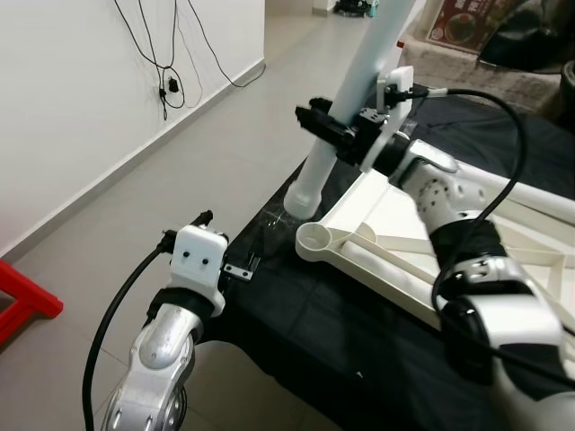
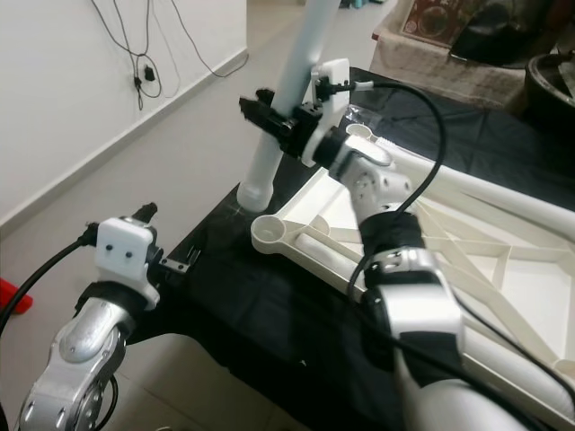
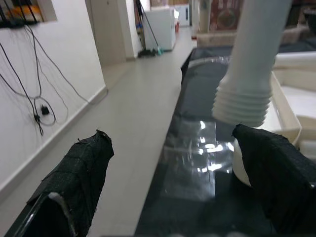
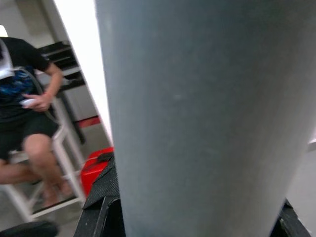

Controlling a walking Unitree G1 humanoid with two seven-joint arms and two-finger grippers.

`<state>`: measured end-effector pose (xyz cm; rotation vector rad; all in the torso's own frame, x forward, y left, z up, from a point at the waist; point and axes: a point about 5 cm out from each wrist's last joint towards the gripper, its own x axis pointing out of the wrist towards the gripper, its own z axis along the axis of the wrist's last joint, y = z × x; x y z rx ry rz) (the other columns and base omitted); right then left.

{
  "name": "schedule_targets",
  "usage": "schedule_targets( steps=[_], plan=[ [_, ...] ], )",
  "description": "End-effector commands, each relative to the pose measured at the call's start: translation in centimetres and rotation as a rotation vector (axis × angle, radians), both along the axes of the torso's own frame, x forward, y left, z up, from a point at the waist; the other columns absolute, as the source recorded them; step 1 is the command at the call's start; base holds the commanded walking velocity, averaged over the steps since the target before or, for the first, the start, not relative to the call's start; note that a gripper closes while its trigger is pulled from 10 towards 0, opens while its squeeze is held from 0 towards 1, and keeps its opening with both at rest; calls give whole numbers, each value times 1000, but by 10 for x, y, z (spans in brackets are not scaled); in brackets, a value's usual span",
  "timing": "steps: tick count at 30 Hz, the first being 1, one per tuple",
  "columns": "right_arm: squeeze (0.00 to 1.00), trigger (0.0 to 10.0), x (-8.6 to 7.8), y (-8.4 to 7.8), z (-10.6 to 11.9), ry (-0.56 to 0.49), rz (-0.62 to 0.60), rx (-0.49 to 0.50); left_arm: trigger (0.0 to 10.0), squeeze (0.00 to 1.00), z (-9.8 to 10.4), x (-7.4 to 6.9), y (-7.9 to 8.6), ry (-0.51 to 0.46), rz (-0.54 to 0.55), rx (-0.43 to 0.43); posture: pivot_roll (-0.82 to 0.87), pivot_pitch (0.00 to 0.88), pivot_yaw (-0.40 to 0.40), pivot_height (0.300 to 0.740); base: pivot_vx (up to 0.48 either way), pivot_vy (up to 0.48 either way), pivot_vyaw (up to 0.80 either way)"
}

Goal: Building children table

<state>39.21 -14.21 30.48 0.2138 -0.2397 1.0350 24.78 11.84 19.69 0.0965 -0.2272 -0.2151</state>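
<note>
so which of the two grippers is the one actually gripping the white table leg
The right gripper: its black fingers are clamped around the tilted white table leg above the tabletop's corner socket. The left gripper is open, holding nothing, just short of the leg's threaded end.

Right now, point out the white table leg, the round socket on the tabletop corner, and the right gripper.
table leg (image 1: 352, 90), left eye view, mid shaft
corner socket (image 1: 314, 238), left eye view, ring rim
right gripper (image 1: 316, 119), left eye view, between fingertips
</note>
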Motion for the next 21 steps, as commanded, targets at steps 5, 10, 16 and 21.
schedule_targets(
  steps=[5,10,16,21],
  plan=[
    [0,10000,-8,-6,7,-65,162,-35,10000,0,-1,-5,-4,26,-30,-8,71,276,-81,740,0,0,0],
    [0,10000,-8,-3,-1,-71,213,-82,10000,0,-1,-10,-5,40,-31,-5,91,293,-80,740,0,0,0],
    [0,10000,-5,3,-6,-83,206,-110,10000,0,-1,-16,-5,54,-28,7,103,310,-82,740,0,0,0],
    [0,10000,-3,6,-6,-88,185,-124,10000,0,0,-16,-4,56,-27,11,102,313,-79,740,0,0,0]
  ],
)
